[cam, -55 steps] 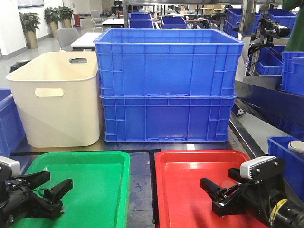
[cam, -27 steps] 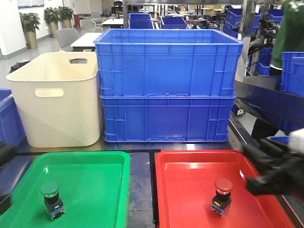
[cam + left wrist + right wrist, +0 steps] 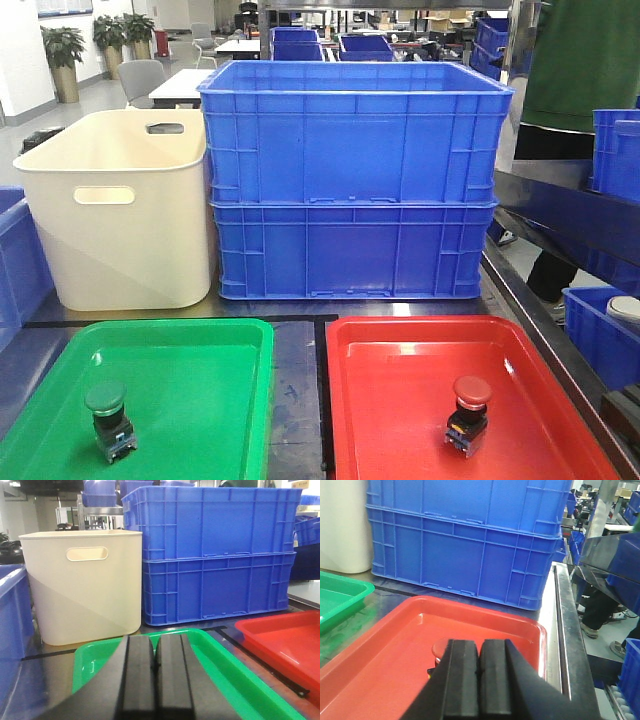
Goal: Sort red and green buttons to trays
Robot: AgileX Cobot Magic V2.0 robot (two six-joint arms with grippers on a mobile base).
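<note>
Far left, cream tub [image 3: 115, 215] with handle holes on worktop [image 3: 295, 375], just beside two stacked blue crates [image 3: 352, 180] behind the trays; green tray [image 3: 200, 360] front left, green button [image 3: 108, 418] upright inside it toward near-left corner; red tray [image 3: 400, 375] just beside it to the right, narrow strip of worktop between; red button [image 3: 468, 413] upright in red tray, right of centre, near front; only right pincer partly in front view, at far right edge; left pincer [image 3: 155, 667] seen from left wrist view, pads pressed together, nothing between, hanging over green tray; right pincer [image 3: 480, 672] from right wrist view, pads likewise closed tight and empty, above red tray, red cap partly hidden just behind pads.
</note>
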